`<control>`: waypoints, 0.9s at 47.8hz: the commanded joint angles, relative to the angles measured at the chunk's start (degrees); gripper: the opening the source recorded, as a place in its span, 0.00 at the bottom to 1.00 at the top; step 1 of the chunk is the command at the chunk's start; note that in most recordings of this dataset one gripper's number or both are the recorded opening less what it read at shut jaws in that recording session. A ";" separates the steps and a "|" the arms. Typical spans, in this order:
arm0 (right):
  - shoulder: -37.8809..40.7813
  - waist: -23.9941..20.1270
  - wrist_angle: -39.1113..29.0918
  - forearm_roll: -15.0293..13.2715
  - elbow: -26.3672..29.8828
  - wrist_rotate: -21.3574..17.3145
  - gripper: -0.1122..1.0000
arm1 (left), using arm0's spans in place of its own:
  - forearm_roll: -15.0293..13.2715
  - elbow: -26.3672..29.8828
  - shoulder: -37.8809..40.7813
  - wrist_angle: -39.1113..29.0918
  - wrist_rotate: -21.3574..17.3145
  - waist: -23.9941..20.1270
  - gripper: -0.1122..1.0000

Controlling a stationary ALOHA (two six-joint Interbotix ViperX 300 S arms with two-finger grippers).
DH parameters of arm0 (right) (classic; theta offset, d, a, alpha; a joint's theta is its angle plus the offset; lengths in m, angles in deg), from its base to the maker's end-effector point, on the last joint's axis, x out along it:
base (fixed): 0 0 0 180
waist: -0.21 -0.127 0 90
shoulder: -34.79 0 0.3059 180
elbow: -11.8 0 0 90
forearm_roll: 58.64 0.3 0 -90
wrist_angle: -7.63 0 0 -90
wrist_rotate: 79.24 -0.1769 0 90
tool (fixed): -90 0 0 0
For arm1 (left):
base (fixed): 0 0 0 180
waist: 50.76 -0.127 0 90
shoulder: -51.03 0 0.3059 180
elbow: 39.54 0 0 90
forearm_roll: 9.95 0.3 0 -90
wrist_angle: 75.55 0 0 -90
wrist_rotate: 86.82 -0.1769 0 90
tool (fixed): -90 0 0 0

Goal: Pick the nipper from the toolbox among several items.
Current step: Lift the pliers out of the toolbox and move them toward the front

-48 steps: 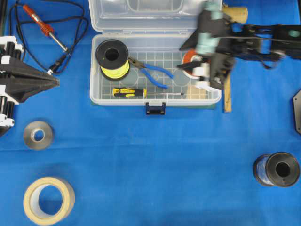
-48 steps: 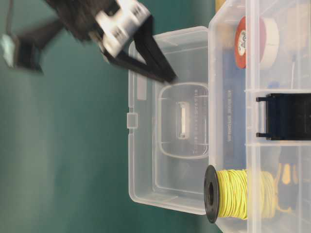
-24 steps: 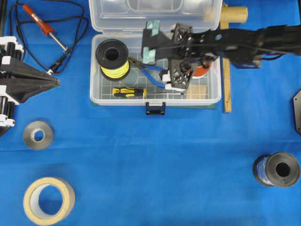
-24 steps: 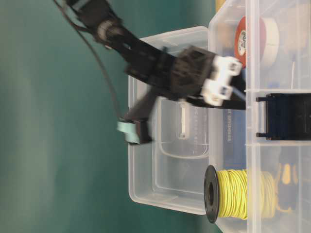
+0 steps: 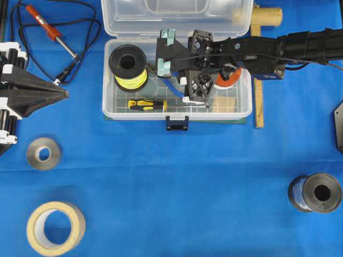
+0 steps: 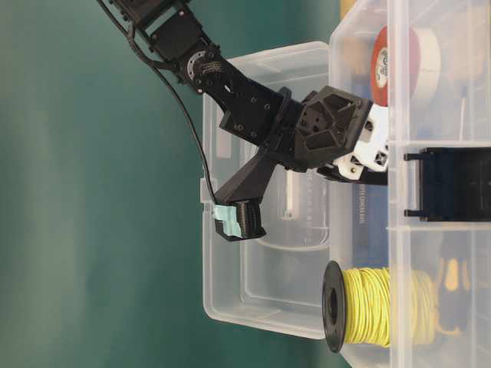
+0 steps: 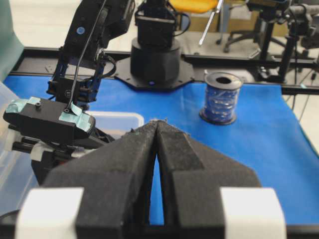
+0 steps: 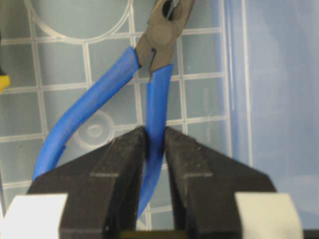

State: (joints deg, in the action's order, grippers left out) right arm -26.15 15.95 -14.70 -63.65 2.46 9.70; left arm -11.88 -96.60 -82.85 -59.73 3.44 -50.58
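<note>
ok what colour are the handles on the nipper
Bright blue handles on the nipper, with a dark metal head; clearest in the right wrist view.

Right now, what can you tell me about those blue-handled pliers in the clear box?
The slim nipper with curved bright-blue handles has dark, dull metal jaws joined at a pivot, and the handles look rubber-coated. It lies flat on the gridded floor of the clear plastic toolbox, jaws pointing toward the yellow wire spool. The right gripper is shut on one handle, which sits between its black pads; the other handle curves away free. From overhead, the arm hides most of it.
</note>
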 commanded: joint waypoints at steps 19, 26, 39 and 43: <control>-14.68 0.09 -3.87 0.26 -0.97 -0.70 0.22 | -0.18 0.70 0.00 0.18 0.53 0.09 0.10; -21.36 -2.46 -6.06 0.35 -1.93 -0.88 0.22 | -0.09 0.70 0.00 0.18 0.62 0.09 0.10; -28.65 -13.36 -3.69 0.97 -5.89 -2.20 0.22 | -0.18 0.70 -0.09 0.26 0.62 0.09 0.10; -28.65 -16.70 -2.72 1.14 -6.68 -4.04 0.22 | -0.18 0.70 -0.18 0.35 0.62 0.09 0.10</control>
State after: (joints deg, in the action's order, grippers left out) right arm -53.22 1.62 -18.92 -62.78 -4.39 6.71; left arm -11.97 -96.60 -83.21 -59.81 3.97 -50.58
